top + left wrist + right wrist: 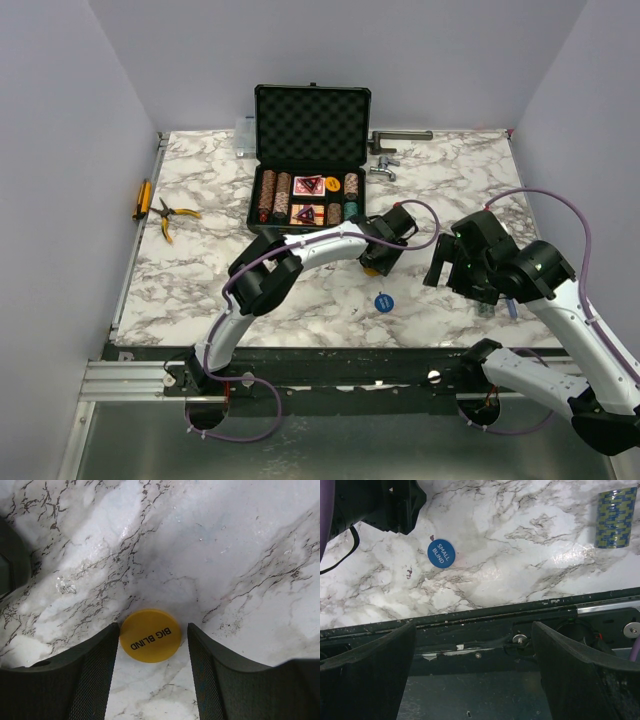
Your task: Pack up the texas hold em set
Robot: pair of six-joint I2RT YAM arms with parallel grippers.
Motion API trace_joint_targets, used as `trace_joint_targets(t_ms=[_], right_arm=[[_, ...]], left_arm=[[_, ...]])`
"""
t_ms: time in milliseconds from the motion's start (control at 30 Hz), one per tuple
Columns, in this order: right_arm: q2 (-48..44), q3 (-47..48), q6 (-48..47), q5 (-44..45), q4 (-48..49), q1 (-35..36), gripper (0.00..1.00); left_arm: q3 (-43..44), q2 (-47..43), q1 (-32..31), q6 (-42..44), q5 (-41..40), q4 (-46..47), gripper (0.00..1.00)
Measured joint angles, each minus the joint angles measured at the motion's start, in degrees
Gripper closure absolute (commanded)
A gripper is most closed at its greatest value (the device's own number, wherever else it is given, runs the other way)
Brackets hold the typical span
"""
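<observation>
The black briefcase point(311, 120) stands open at the back, its foam lid up; its tray holds brown and teal chip stacks, cards, a red triangle and a yellow disc. A yellow "BIG BLIND" disc point(150, 635) lies flat on the marble, and my left gripper point(153, 647) is open, low over it, a finger on each side; the top view point(372, 267) shows it too. A blue "SMALL BLIND" disc point(441, 553) lies apart on the marble point(384, 301). A teal chip stack point(616, 517) lies on its side on the table. My right gripper point(474, 630) is open and empty over the table's front edge.
Pliers point(172, 216) and a yellow-handled tool point(143, 198) lie at the left. Metal taps point(392, 150) lie right of the briefcase, a clear organiser box point(244, 135) to its left. The black front rail point(485, 625) runs below the right gripper.
</observation>
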Motion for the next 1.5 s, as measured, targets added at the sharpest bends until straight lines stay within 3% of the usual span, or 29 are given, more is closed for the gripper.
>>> trace_joint_targets(t_ms=[467,1000,1500], right_arm=[[0.0,0.0,0.1,0.0,0.1,0.0,0.0],[0.1,0.0,0.6,0.0,0.1,0.0,0.0],[4.8,7.0,-0.1,3.1,0.1,0.0,0.0]], left_arm=[[-0.2,-0.1,-0.6,-6.0,-3.6,-0.5,0.35],[-0.2,-0.2,-1.2,-8.5,-5.1,-1.7,0.65],[-1.5,-1.0,-1.2,-8.9,-5.1,-1.6,0.72]])
